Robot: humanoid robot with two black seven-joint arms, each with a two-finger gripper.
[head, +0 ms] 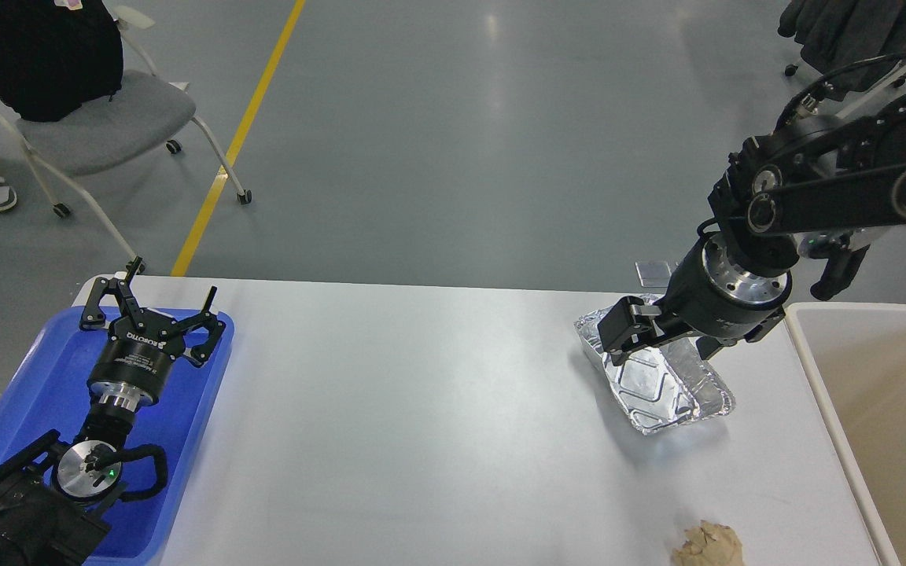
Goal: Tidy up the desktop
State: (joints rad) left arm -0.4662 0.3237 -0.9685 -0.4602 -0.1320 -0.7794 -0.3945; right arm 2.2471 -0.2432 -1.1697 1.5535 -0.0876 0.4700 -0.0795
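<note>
The white table fills the lower part of the view, its far edge running across the middle and its rounded far-left corner showing beside a blue tray. The tray lies along the table's left edge. Above it hangs the left hand, its fingers spread wide and gripping nothing. Near the far-right corner sits a crinkled foil container, shiny and shallow. The right hand hangs open above the container's far-left rim; it is not clamped on the foil. A crumpled brown paper ball rests at the table's near edge, toward the right. A beige-walled bin stands against the right edge. Beyond lies a grey glossy floor with a yellow line and a wheeled grey chair.
</note>
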